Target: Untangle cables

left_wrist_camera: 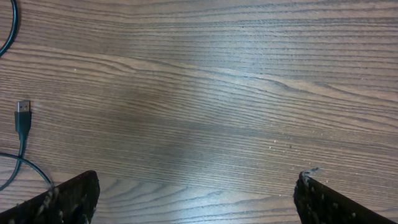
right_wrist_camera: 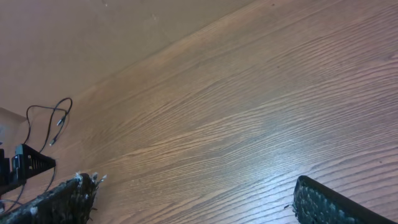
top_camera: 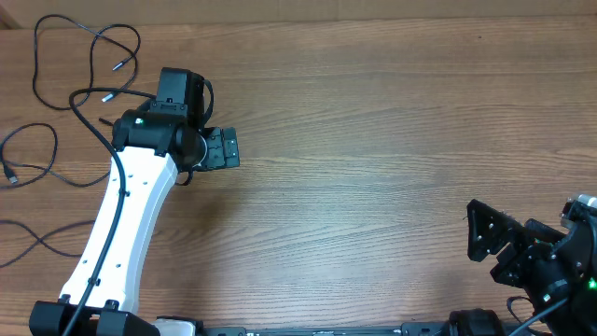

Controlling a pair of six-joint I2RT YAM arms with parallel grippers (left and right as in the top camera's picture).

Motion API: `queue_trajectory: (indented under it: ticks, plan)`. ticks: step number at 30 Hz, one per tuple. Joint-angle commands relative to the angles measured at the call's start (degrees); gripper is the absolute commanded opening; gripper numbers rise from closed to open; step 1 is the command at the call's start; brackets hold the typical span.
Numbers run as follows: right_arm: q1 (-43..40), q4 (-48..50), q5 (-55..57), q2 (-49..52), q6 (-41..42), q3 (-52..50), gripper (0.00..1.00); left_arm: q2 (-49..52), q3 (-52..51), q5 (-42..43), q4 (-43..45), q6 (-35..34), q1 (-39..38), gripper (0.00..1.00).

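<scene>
The cables lie as loose thin black strands at the table's far left. One strand loops at the top left and ends in small silver plug tips (top_camera: 117,65). A second strand ends in a USB plug (top_camera: 11,175), which the left wrist view shows at its left edge (left_wrist_camera: 23,115). A third strand (top_camera: 37,239) crosses lower left. My left gripper (top_camera: 222,147) hovers open to the right of the strands, with only bare wood between its fingers (left_wrist_camera: 68,199). My right gripper (top_camera: 490,247) stands open at the lower right, far from the cables (right_wrist_camera: 53,121).
The white left arm (top_camera: 121,233) reaches up from the front edge, with its own thicker black cable along it. The wooden table (top_camera: 373,140) stretches between the two arms. The right wrist view shows the left gripper's black fingers (right_wrist_camera: 28,163) at far left.
</scene>
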Motion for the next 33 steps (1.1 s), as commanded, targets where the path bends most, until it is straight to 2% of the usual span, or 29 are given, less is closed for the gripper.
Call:
queue_trajectory:
  ticks: [1, 12, 16, 20, 24, 33]
  plan:
    - [0.48, 0.17, 0.52, -0.66, 0.2, -0.31, 1.0, 0.35, -0.48, -0.55, 0.22, -0.81, 0.26, 1.0]
    - [0.48, -3.82, 0.57, -0.72, 0.15, -0.31, 1.0, 0.35, -0.48, -0.52, 0.2, -0.81, 0.26, 1.0]
    - [0.48, -2.27, 5.46, -1.86, -1.09, -2.25, 1.0, 0.35, -0.48, -0.55, 0.2, -0.81, 0.26, 1.0]
    - [0.48, 5.95, 4.83, -5.86, -9.25, -9.31, 1.0, 0.35, -0.48, -0.55, 0.22, -0.81, 0.26, 1.0]
    - [0.48, 16.52, 4.79, -12.07, -13.4, -20.26, 1.0, 0.35, -0.48, -0.52, 0.22, -0.81, 0.26, 1.0]
    - [0.52, 37.86, 4.79, -23.17, -15.37, -42.36, 1.0, 0.35, -0.48, -0.52, 0.22, -0.81, 0.26, 1.0]
